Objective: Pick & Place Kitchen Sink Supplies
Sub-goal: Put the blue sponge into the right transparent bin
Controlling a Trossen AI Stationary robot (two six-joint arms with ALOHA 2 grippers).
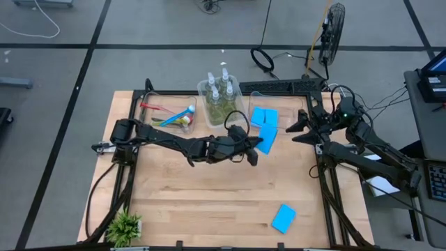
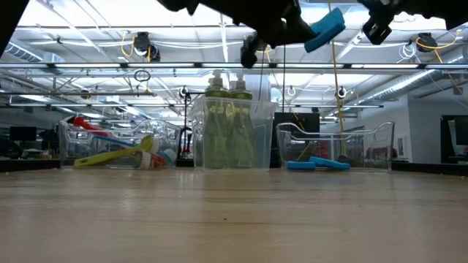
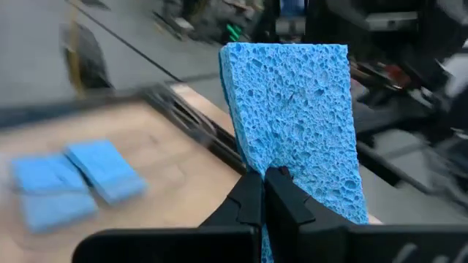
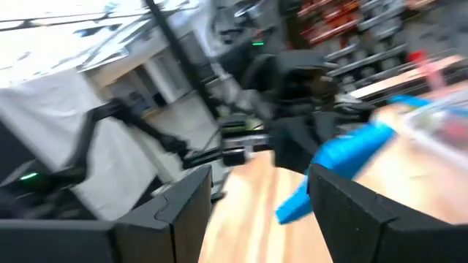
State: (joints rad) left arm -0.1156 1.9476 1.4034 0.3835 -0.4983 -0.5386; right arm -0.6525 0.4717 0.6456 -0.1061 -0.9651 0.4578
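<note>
Sponge [image 3: 296,124] — light blue, pinched upright in the left gripper [image 3: 265,193] above the table; right gripper [image 4: 259,197] spread, holding nothing.

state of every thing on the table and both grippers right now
left gripper: shut on held sponge, raised by the sponge bin
right gripper: open, empty, at the table's right edge
sponges in bin: lying flat
loose sponge: flat on the table, near the front
soap bottles: upright in the middle bin
brushes: lying in the left bin
plant: upright at the front left corner
</note>
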